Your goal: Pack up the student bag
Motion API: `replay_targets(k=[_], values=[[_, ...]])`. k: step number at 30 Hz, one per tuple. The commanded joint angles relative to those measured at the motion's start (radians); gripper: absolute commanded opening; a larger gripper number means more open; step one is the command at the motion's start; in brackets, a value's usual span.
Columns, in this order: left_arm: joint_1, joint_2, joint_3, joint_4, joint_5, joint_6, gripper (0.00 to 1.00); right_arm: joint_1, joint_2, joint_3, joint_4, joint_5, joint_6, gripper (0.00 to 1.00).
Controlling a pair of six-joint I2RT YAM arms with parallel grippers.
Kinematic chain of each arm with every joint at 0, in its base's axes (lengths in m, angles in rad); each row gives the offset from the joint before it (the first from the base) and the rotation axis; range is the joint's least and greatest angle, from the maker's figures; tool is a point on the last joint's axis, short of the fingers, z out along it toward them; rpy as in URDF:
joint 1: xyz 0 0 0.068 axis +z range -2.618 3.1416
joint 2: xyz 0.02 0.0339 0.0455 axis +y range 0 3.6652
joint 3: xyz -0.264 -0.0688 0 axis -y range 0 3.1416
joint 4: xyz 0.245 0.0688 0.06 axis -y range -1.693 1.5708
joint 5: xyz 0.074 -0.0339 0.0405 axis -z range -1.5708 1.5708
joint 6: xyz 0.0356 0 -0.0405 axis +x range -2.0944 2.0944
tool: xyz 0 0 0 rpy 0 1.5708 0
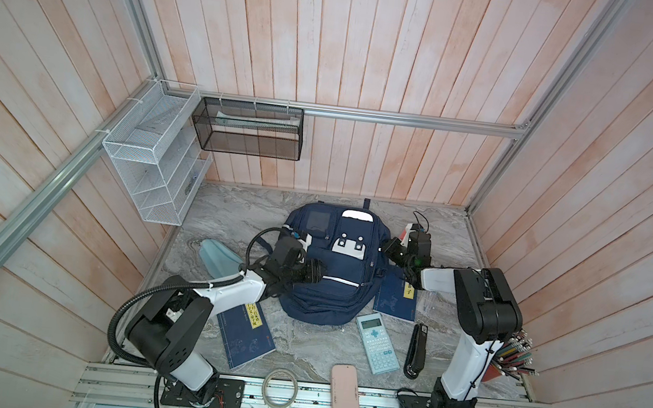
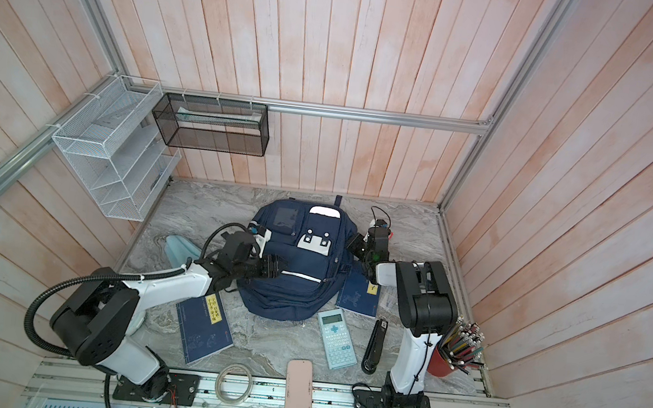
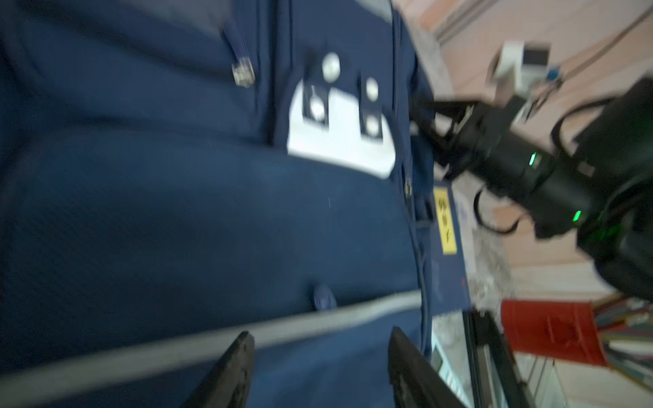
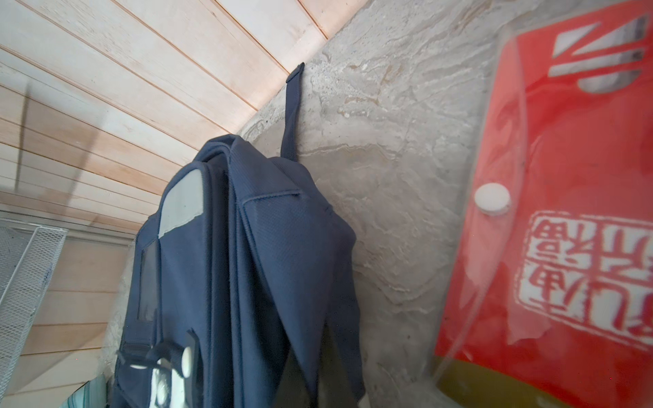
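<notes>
Navy student bag (image 1: 332,285) lies front up in the middle of the table (image 1: 300,348). The left hand (image 1: 319,272) hovers over its front, fingers apart, holding nothing. The right hand (image 1: 389,247) is closed at the bag's right edge. The step is probably opening a pocket, so the next move calls for gripping a zip pull. A calculator (image 1: 377,345) waits nearby.

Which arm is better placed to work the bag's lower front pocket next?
Left, probably. The left end effector hangs open over the lower front of the student bag, by the reflective stripe. The right end effector is shut off the bag's side edge, with a red-filled clear pouch close at its camera.
</notes>
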Motion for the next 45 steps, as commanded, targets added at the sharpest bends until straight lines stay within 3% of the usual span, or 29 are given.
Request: replay_targets(k=[1, 6, 11, 14, 23, 26, 28, 32, 37, 41, 45], values=[[-0.042, -0.021, -0.058, -0.052, -0.105, -0.018, 0.5, 0.008, -0.01, 0.032, 0.032, 0.056, -0.018, 0.0], [-0.033, 0.068, -0.102, 0.054, -0.145, -0.027, 0.49, 0.016, 0.004, 0.053, -0.011, -0.015, -0.049, 0.0], [0.107, 0.198, -0.041, 0.111, -0.13, 0.049, 0.5, 0.041, -0.016, 0.042, -0.099, -0.056, -0.123, 0.0], [0.153, 0.23, 0.045, 0.076, -0.169, 0.107, 0.49, 0.053, -0.038, 0.038, -0.171, -0.066, -0.174, 0.0], [0.272, 0.385, 0.317, 0.072, -0.075, 0.143, 0.48, 0.11, -0.106, 0.034, -0.379, -0.107, -0.304, 0.0], [0.286, 0.437, 0.416, 0.064, -0.024, 0.147, 0.48, 0.146, -0.151, 0.019, -0.435, -0.093, -0.366, 0.05], [0.285, 0.446, 0.478, 0.04, -0.022, 0.161, 0.48, 0.16, -0.196, 0.011, -0.478, -0.083, -0.425, 0.19], [0.288, 0.396, 0.504, 0.01, -0.033, 0.168, 0.49, 0.159, -0.269, 0.009, -0.564, -0.009, -0.495, 0.43], [0.273, 0.24, 0.387, -0.032, -0.017, 0.14, 0.58, 0.153, -0.309, 0.061, -0.619, 0.043, -0.653, 0.46], [0.207, 0.039, 0.227, -0.127, -0.053, 0.126, 0.57, 0.15, -0.302, 0.134, -0.596, 0.131, -0.597, 0.65], [0.124, -0.125, 0.06, -0.233, -0.089, 0.088, 0.49, 0.131, -0.175, 0.269, -0.628, 0.124, -0.55, 0.72]])
